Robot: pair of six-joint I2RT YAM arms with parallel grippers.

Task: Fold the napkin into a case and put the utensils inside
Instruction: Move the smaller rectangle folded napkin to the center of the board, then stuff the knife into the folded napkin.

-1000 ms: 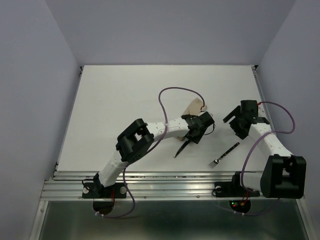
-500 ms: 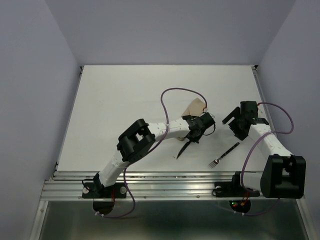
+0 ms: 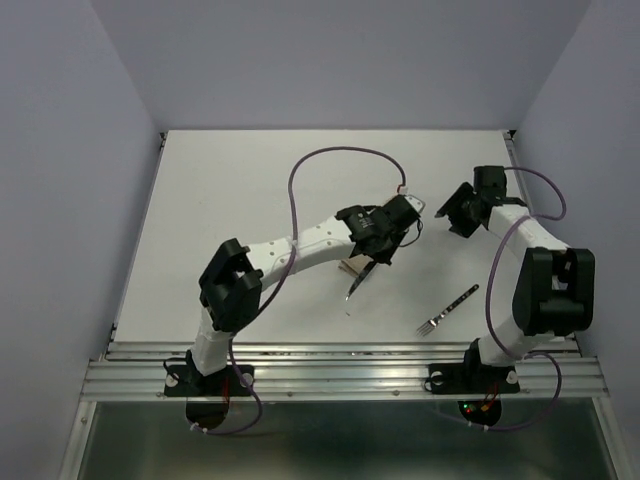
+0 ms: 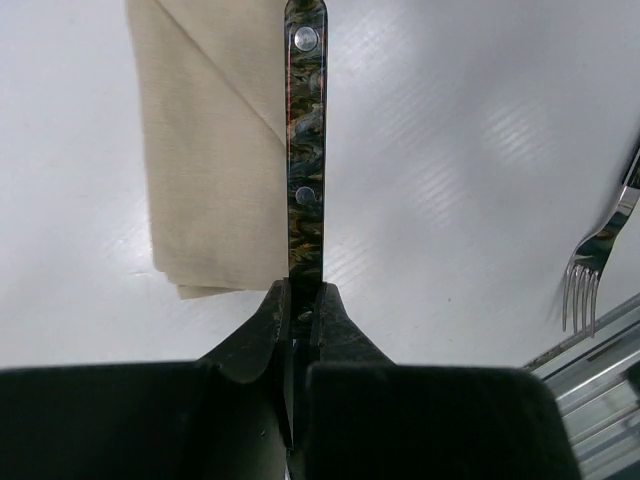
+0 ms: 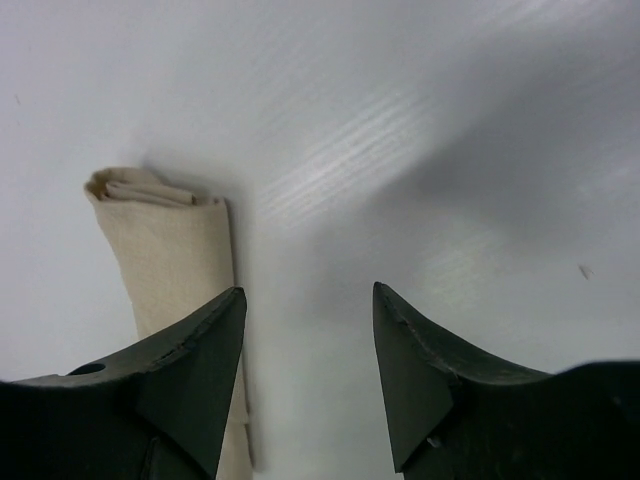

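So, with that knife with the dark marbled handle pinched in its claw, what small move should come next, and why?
Probably the left gripper should line the dark-handled knife up with the layered end of the folded beige cloth case. The knife is clamped but lies over the case's edge, not inside, and the right gripper hangs open beside that end, seemingly ready to steady it.

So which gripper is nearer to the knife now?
Left. The left gripper is shut on the knife itself. The right gripper is open, off to the knife's right beside the napkin, and does not touch the knife.
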